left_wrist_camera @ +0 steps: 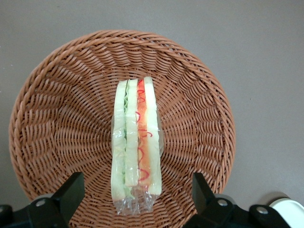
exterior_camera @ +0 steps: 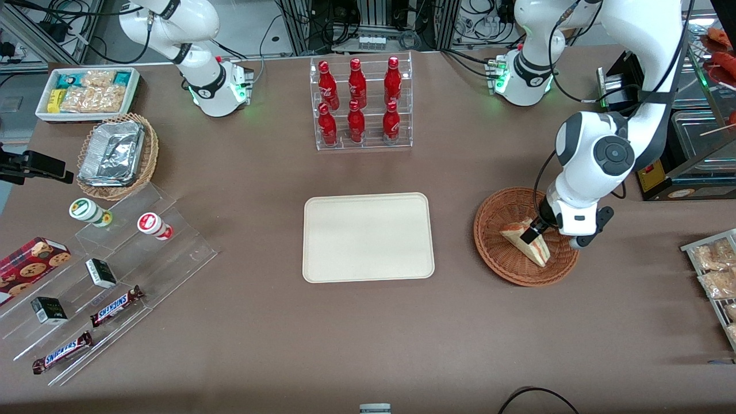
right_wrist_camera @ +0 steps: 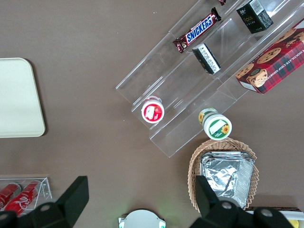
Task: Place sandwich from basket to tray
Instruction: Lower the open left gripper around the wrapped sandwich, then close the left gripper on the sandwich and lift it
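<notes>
So far nothing has been carried over: the tool (exterior_camera: 533, 231) hangs well above the basket (exterior_camera: 493, 241) with its fingers (left_wrist_camera: 71, 192) spread wide, one to each side of the sandwich (left_wrist_camera: 136, 147) and not touching it. From the wrist camera the wrapped wedge stands on edge between the two black fingers, its green and red-orange filling layers facing up and running along the gap between them, so the bread faces are turned toward the pads. In the front view the tool sits at the end of the sandwich farther from the front camera, with the rest of the wedge reaching toward the basket's nearer rim.

By my judgement the approach is still under way and the grasp is not yet made. Closing on the sandwich, lifting it out, carrying it toward the parked arm's end of the surface (exterior_camera: 368, 333) and setting it down all remain. The tray (exterior_camera: 368, 237) lies bare, well apart from the basket.
</notes>
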